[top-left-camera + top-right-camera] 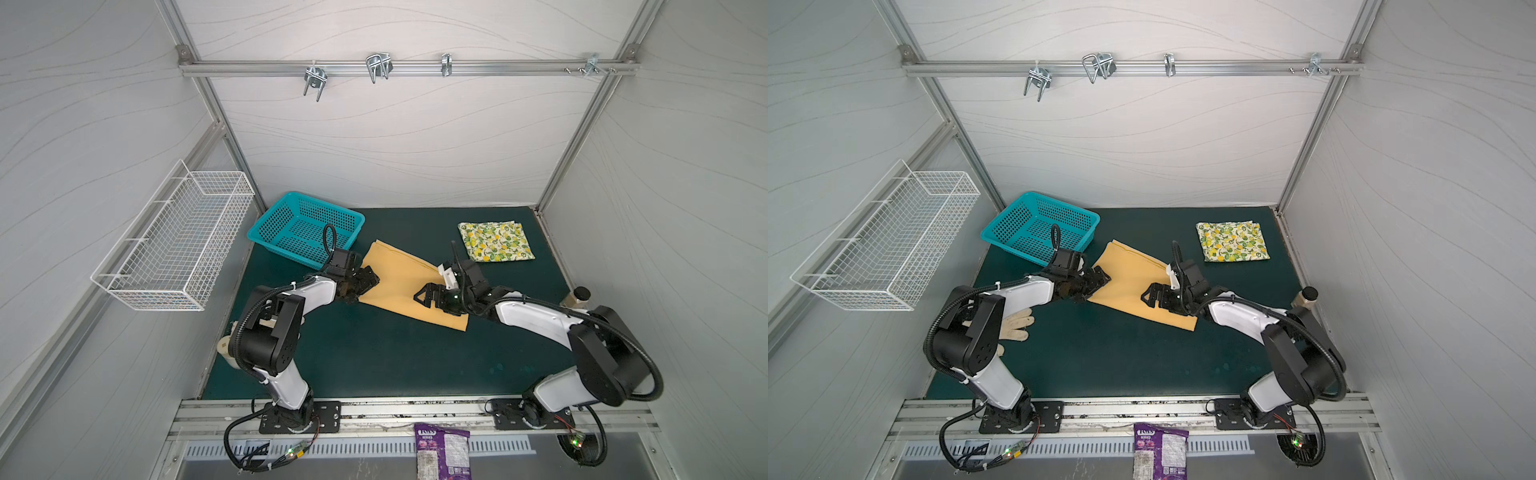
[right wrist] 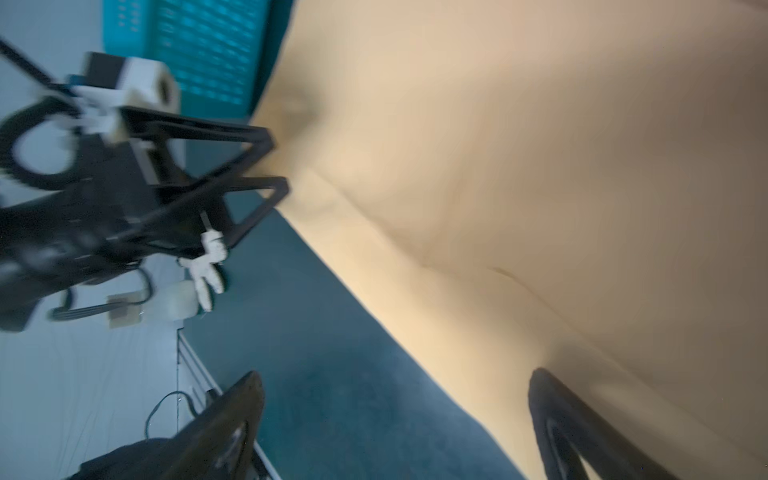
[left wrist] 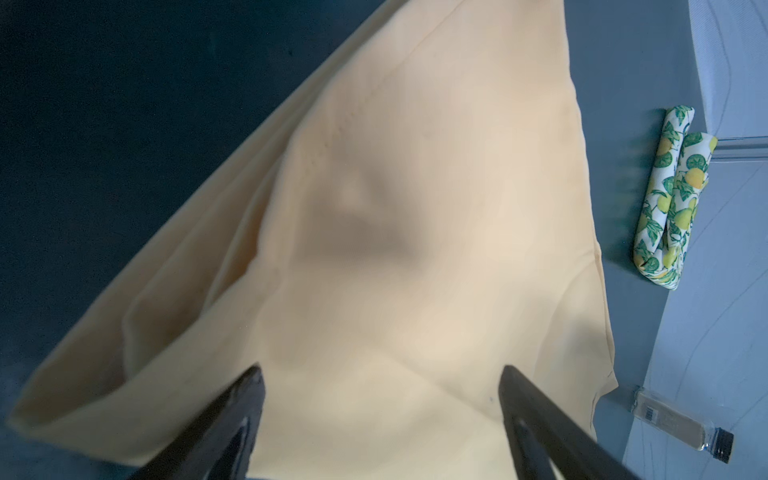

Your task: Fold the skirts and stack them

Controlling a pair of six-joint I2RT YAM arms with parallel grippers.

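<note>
Mustard skirt mid-fold: left gripper and right gripper, both released, poised at its opposite sides; the next move probably calls for pinching edges.

Mustard skirt, lemon-print skirt

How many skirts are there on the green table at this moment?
2. The mustard skirt lies partly folded near the middle. The lemon-print skirt lies folded at the far right. None appears to be hidden.

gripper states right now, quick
left gripper: open, jaws at the mustard skirt edge, nothing gripped
right gripper: open over the mustard skirt, nothing gripped
</note>
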